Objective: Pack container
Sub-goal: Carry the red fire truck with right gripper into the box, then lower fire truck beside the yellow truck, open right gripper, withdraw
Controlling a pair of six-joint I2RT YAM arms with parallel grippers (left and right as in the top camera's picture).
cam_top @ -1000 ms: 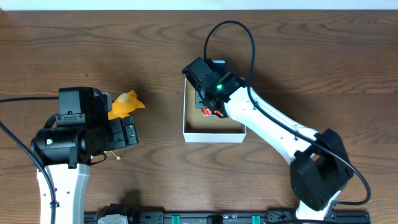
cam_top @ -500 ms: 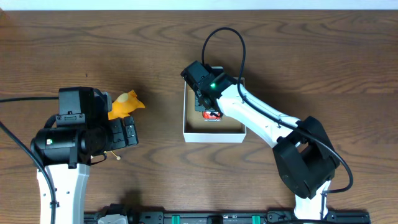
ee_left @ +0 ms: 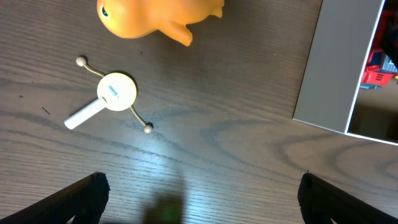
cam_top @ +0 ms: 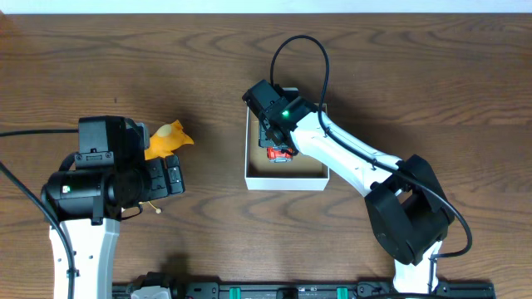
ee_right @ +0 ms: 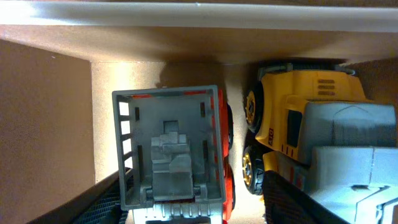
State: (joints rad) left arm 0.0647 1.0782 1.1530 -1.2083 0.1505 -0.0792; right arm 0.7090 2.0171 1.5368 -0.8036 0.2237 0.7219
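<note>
The container is set mid-table, with a red truck inside. The right gripper is seen with jaws apart astride the truck. The left gripper is spread wide above the table.

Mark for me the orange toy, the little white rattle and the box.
orange toy (ee_left: 155, 15), left wrist view, on its body.
white rattle (ee_left: 117, 91), left wrist view, on its round head.
box (cam_top: 287, 183), overhead view, on its near white wall.
</note>
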